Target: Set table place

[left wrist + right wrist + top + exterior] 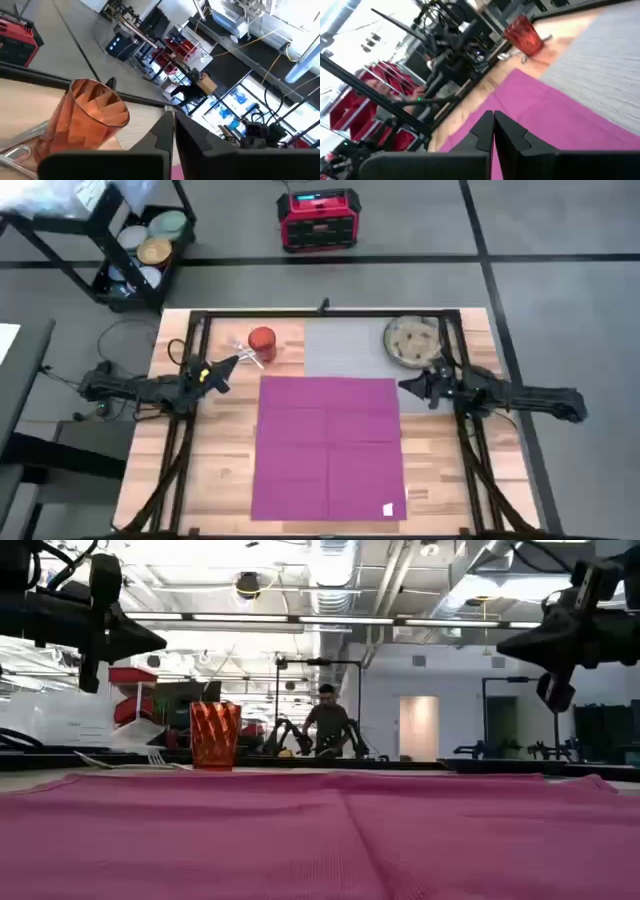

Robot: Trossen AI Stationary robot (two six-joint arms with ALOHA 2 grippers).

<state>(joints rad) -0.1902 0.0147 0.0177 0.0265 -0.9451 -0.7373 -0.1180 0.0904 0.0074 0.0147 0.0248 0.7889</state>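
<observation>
You're right at the start here, nothing's laid out as a place setting yet. The magenta napkin [328, 445] is spread fully open and flat over the middle of the wooden surface [222, 460], and it looks to overlap the near edge of the grey ribbed mat [342, 345] behind it. The beige patterned plate [411, 341] sits on the far right end of that mat, and the orange faceted cup [262, 340] stands upright on bare wood just left of the mat, with the steel cutlery [243, 352] lying in a loose heap right beside it.

Your left gripper [232, 365] hangs above the surface near the cutlery and cup, fingers closed together and carrying nothing. Your right gripper [408, 385] hovers by the napkin's far right corner, just in front of the plate, also pinched shut and empty.

My guess is the napkin comes first, since it's hogging the space. That cloth is soft and limp, so you'll need to spread the fingers, pinch a corner or edge and fold it. The cutlery is thin and lies flat and tangled, which looks fiddly to pick apart. The cup's ridged plastic walls should grip fine.
</observation>
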